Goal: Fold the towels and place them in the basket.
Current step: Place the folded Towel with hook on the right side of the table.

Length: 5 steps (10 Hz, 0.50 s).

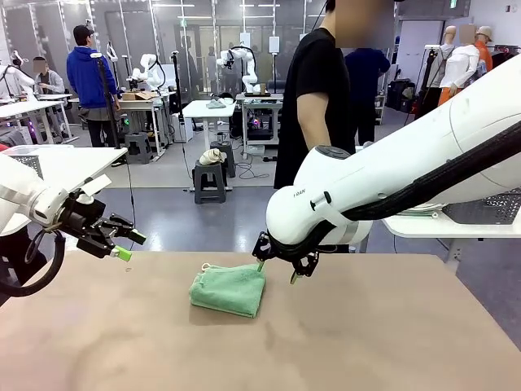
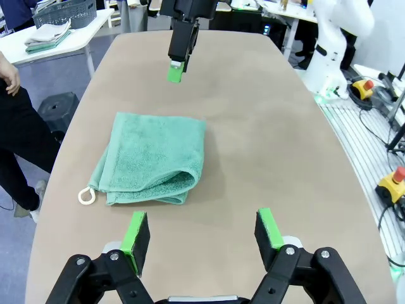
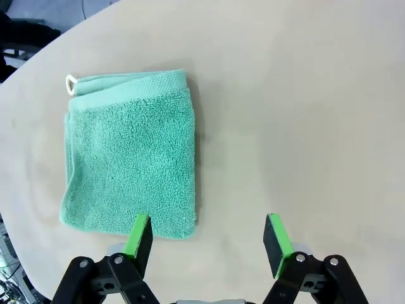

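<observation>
A green towel [image 1: 229,289] with a small white loop tag lies folded on the brown table, near the far edge at the middle. My right gripper [image 1: 277,273] hovers open just past the towel's right end; in the right wrist view the towel [image 3: 130,161] lies ahead of the open right gripper [image 3: 209,237], partly under its left finger. My left gripper [image 1: 126,244] is open and holds nothing, well left of the towel. In the left wrist view the towel [image 2: 152,158] lies ahead of the open left gripper [image 2: 202,231]. The dark mesh basket [image 1: 488,208] [image 2: 66,11] stands on a white side table to the right.
A person in black [image 1: 313,98] stands at the far side of the table. Folded cloths [image 2: 47,35] lie next to the basket on the side table [image 1: 440,226]. A paler mesh basket [image 1: 28,163] stands on a white table at the left. Bare tabletop [image 1: 366,342] spreads toward me.
</observation>
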Each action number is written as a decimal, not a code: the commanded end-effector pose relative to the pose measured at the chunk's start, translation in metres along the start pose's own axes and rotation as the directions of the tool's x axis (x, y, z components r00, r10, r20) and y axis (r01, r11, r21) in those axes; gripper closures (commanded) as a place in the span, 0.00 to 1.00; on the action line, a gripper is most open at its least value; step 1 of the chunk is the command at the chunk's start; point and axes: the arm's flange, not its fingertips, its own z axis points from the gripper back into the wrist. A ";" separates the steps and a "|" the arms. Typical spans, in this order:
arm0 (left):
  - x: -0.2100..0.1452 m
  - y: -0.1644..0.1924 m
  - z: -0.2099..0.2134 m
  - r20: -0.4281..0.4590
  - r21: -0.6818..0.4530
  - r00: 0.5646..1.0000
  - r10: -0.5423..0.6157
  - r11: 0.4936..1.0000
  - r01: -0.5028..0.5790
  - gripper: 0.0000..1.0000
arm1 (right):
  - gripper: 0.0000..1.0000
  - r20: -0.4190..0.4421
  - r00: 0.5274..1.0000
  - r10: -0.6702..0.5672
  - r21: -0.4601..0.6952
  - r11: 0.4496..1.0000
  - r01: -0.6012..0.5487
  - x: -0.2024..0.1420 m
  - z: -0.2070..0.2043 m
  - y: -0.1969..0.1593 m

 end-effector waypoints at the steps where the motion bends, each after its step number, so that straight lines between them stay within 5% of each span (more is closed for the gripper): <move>1: 0.000 0.000 0.001 -0.002 -0.005 1.000 -0.017 1.000 0.017 0.15 | 0.11 0.002 1.000 0.007 0.000 1.000 -0.007 -0.001 -0.002 0.002; 5: 0.000 0.000 0.001 -0.002 -0.005 1.000 -0.017 1.000 0.017 0.15 | 0.11 0.002 1.000 0.007 0.000 1.000 -0.007 -0.001 -0.002 0.002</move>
